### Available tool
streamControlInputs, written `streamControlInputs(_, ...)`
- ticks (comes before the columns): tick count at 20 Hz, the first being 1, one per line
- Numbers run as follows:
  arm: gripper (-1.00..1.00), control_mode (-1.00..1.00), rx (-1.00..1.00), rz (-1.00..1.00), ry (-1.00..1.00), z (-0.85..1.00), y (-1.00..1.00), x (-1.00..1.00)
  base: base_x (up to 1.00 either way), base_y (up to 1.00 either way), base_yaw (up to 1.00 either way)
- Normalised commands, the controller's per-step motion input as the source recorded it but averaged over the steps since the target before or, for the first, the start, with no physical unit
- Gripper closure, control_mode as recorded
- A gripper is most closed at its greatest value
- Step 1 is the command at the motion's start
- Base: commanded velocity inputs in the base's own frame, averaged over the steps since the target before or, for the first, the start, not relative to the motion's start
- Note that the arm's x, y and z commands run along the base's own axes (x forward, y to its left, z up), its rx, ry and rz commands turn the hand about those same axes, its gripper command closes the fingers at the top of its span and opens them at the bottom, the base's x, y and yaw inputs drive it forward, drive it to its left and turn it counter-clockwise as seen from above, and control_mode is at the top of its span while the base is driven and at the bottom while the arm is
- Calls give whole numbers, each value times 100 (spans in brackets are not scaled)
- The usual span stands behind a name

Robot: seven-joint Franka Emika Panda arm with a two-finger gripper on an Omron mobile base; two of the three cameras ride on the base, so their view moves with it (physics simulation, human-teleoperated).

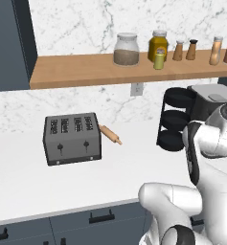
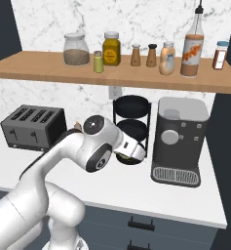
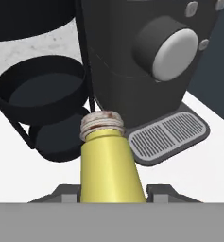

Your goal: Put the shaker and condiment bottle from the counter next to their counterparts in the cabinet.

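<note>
Hand view puts the shaker (image 3: 111, 165) dead centre, its yellow-green body rising between my gripper (image 3: 112, 193) tips, which sit close against both sides of it: nearly closed jaws, clamped on the shaker low on its barrel. Its silvery ribbed top (image 3: 101, 124) points away from the camera, with a reddish smear on the rim. From the right base view I see the gripper (image 2: 131, 152) low over the counter (image 2: 185, 193), a sliver of yellow showing at the fingers, in front of the black tiered rack (image 2: 132, 128) and just left of the coffee machine (image 2: 178, 141).

I judge the shaker to be light, rigid and smooth-walled, so it could slip or twist if I swing fast; gripping the straight barrel rather than the ribbed top looks right, and it should not crush.

Up on the cabinet (image 2: 48, 68) shelf stands the matching shaker (image 2: 98, 62) beside the amber jar (image 2: 111, 49), with the reddish-brown bottle (image 2: 192, 51) further right and the peach-tan condiment bottle (image 2: 167, 58) just left of it, apparently already placed.

The reddish-brown bottle carries a pale label, but I cannot read any writing on it or anywhere else.
</note>
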Motion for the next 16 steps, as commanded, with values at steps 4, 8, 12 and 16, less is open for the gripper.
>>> streamControlInputs(4, 100, -100, -1, 0, -13, 60, 34, -57, 0, 0, 0)
streamControlInputs(8, 100, -100, 0, 0, -22, 43, 27, -72, 0, 0, 0)
streamControlInputs(12, 100, -100, -1, 1, -34, 12, 39, -84, 0, 0, 0)
streamControlInputs(16, 100, -100, 0, 9, -32, 3, 31, -76, 0, 0, 0)
